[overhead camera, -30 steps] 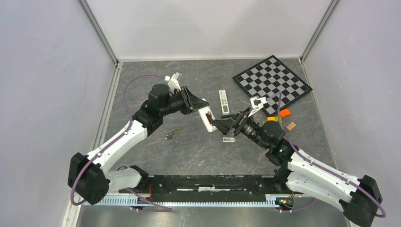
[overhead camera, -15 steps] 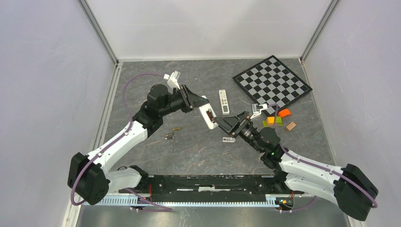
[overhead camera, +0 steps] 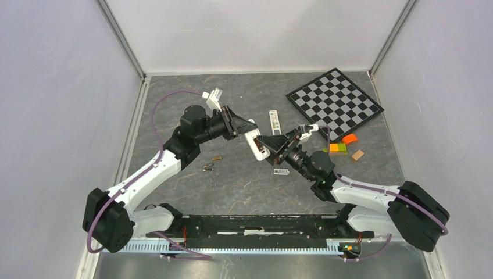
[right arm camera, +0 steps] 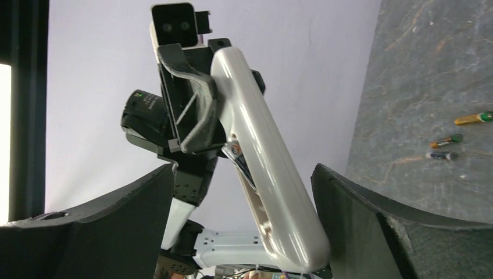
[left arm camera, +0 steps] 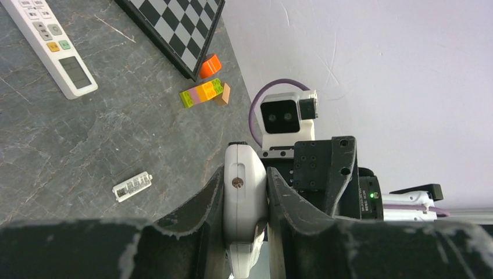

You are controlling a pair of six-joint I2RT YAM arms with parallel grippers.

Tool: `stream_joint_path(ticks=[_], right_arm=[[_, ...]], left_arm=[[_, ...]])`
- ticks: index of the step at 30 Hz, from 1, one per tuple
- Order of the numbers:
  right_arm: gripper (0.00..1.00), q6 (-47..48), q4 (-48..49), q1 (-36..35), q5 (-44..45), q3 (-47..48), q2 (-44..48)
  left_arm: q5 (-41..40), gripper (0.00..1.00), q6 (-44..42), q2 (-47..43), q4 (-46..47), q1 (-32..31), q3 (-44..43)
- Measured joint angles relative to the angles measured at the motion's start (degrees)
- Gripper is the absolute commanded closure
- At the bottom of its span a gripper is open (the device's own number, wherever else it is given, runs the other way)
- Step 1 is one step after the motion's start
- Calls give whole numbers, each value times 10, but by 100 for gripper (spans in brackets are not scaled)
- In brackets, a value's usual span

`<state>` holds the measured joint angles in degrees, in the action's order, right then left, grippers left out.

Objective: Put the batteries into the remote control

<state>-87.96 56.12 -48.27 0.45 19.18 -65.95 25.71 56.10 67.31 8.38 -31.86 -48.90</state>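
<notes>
Centrally, above the table's surface, the white remote control (overhead camera: 256,145) is being clamped by the left gripper (overhead camera: 249,135), while the right gripper (overhead camera: 273,146) is being held wide, its jaws flanking the remote's free end. The batteries (overhead camera: 217,157) are lying on the surface, left of centre.

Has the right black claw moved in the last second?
Yes. The right gripper slid left, away from the black-and-white chequerboard, its open jaws now either side of the white remote control the left gripper holds.

two remotes (overhead camera: 256,145), three batteries (right arm camera: 474,118), one chessboard (overhead camera: 334,100), one white cover (overhead camera: 281,171)
</notes>
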Motion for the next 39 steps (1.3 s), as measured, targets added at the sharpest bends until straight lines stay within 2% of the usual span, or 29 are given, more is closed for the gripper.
stream_joint_path(ticks=[4, 11, 22, 25, 26, 27, 30, 32, 35, 39], right_arm=[[11, -12, 14, 0, -2, 10, -11], [32, -33, 32, 0, -9, 16, -38], [59, -64, 79, 0, -36, 17, -78], [63, -66, 99, 1, -43, 17, -80], [61, -66, 105, 1, -45, 17, -80], [55, -65, 111, 1, -45, 16, -80], [27, -65, 115, 1, -46, 14, -81], [16, -68, 119, 3, -48, 12, -81], [12, -48, 124, 7, -52, 8, -76], [15, -3, 113, 16, -70, 6, -62]], left_arm=[[15, 98, 0, 0, 16, 0, 6], [33, 98, -6, 0, 31, 0, 10], [48, 98, -5, -2, 56, 4, 15], [48, 98, 8, -5, 60, 6, 15], [48, 98, 15, -6, 61, 7, 15], [48, 98, 19, -7, 62, 7, 15], [50, 98, 20, -7, 66, 6, 15], [49, 98, 14, -7, 64, 5, 15], [48, 98, 0, -7, 51, 5, 15], [44, 98, -19, -9, 24, 16, 14]])
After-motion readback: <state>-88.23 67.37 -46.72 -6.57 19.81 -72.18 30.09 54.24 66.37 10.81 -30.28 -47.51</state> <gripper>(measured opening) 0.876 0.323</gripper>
